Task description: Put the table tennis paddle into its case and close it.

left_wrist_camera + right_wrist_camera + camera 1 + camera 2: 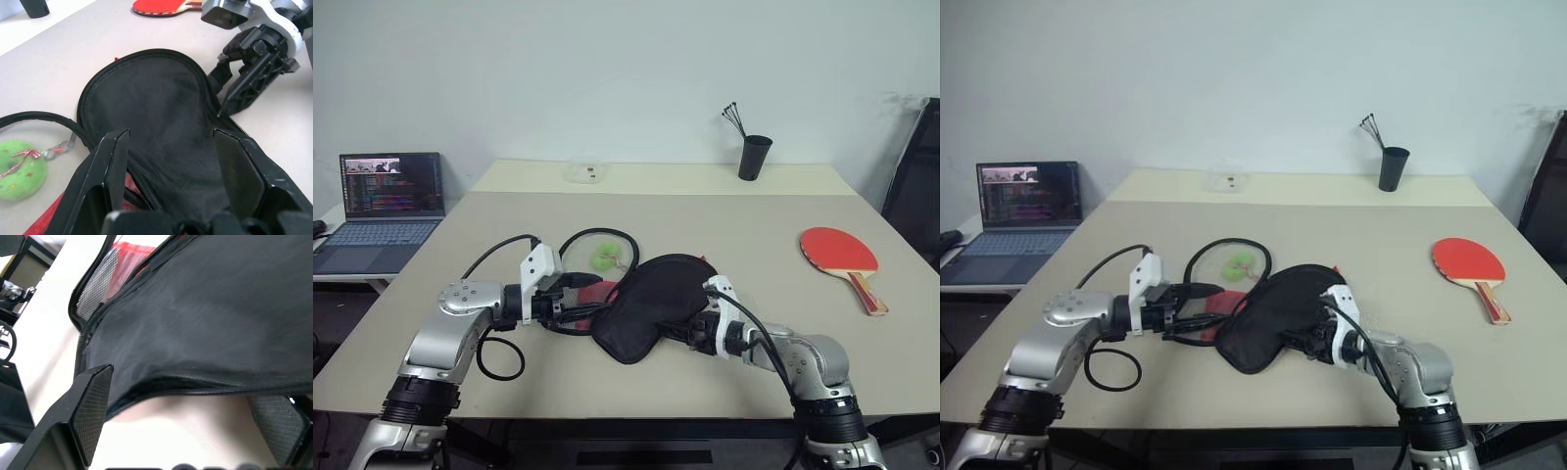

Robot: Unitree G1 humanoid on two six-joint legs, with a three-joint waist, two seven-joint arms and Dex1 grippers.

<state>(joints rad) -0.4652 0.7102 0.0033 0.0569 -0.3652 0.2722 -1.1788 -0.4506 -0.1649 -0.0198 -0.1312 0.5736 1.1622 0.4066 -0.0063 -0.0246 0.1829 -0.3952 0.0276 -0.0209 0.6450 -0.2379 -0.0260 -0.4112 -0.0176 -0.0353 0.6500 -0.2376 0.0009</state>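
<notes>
The case (651, 304) lies black side up near the surface's front edge, soft and limp, so it is best pinched at its stiffer zip rim. The left hand (168, 161) straddles one end, jaws apart; the right hand (181, 426) is wide open at the opposite rim. The paddle (842, 255), rigid and light, lies near the right edge.

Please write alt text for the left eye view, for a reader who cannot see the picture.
Two robot arms reach toward a black paddle case lying in the middle of a beige table, the left hand and the right hand at either side of it. A red table tennis paddle lies apart at the right; a laptop stands at the left.
</notes>
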